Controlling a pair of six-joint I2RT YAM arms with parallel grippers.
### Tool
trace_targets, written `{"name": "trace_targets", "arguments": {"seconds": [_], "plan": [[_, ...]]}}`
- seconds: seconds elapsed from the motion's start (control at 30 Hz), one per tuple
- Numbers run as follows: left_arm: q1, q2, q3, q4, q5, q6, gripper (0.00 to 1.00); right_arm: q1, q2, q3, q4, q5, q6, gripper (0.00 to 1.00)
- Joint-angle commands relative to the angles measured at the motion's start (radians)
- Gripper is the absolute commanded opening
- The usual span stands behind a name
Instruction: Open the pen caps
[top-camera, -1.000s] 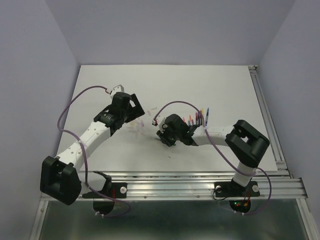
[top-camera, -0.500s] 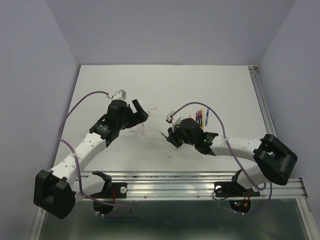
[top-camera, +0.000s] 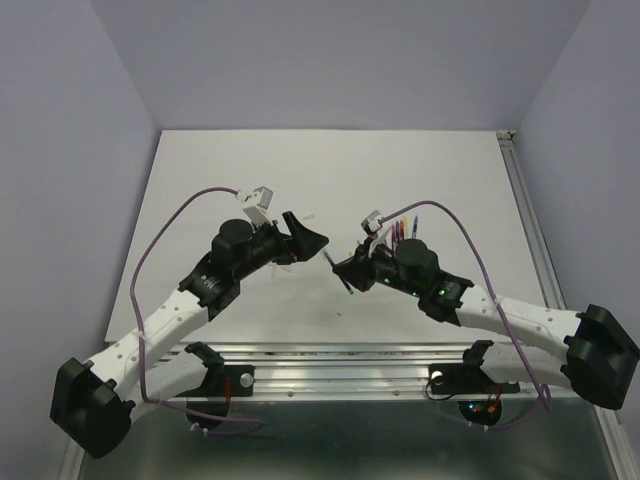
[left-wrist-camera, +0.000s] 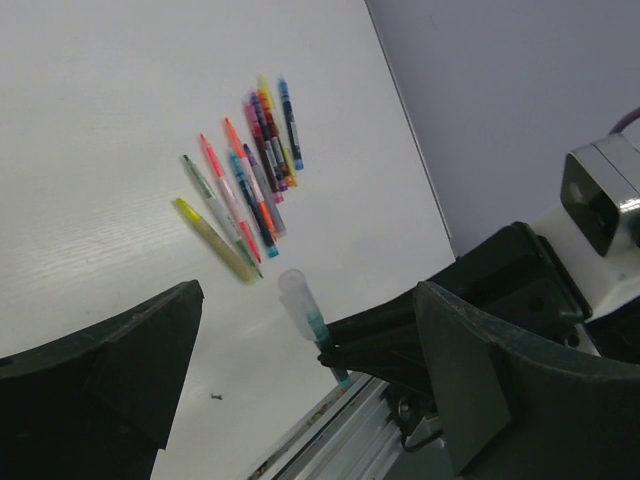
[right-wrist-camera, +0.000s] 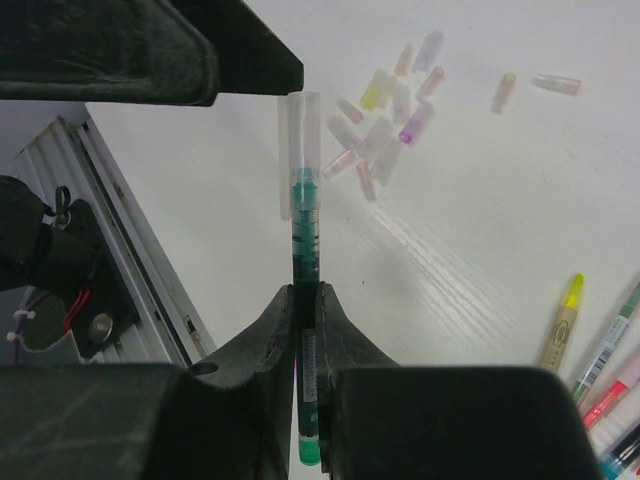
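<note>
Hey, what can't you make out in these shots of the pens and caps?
Top view: loose pen caps, mostly behind the left arm.
Left wrist view: part of the green pen, covered by the right jaws.
Right wrist view: table pens, cut off at the right edge.
Top view: the held pen's clear cap, too small.

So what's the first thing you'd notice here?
A green pen with a clear cap on, pinched in the right fingers and pointed at the wide-open left fingers. On the table lie a little heap of loose caps and a row of bright pens.
</note>
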Motion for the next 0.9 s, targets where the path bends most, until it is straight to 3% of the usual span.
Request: {"name": "trace_targets", "arguments": {"seconds": [0.0,0.2,0.3,0.4,0.47,0.73,0.87], "plan": [[-0.022,-0.022,-0.021,0.125,0.034,-0.006,0.99,0.008,0.0,0.047,0.039,0.033,0.049,0.01],[-0.024,0.005,-0.021,0.132,0.028,0.003,0.98,0.007,0.014,0.067,0.076,-0.024,0.058,0.01],[-0.028,0.018,-0.015,0.144,0.029,0.0,0.91,0.007,0.025,0.072,0.094,-0.059,0.064,0.01],[-0.033,0.021,-0.014,0.157,0.032,-0.003,0.74,0.007,0.034,0.078,0.107,-0.051,0.074,0.01],[-0.034,0.024,-0.014,0.163,0.036,-0.002,0.69,0.008,0.038,0.081,0.117,-0.041,0.075,0.01],[-0.034,0.028,-0.015,0.158,0.026,0.004,0.68,0.007,0.071,0.096,0.186,-0.065,0.083,0.01],[-0.036,0.028,-0.014,0.157,0.025,0.0,0.5,0.008,0.083,0.103,0.188,-0.076,0.087,0.01]]}}
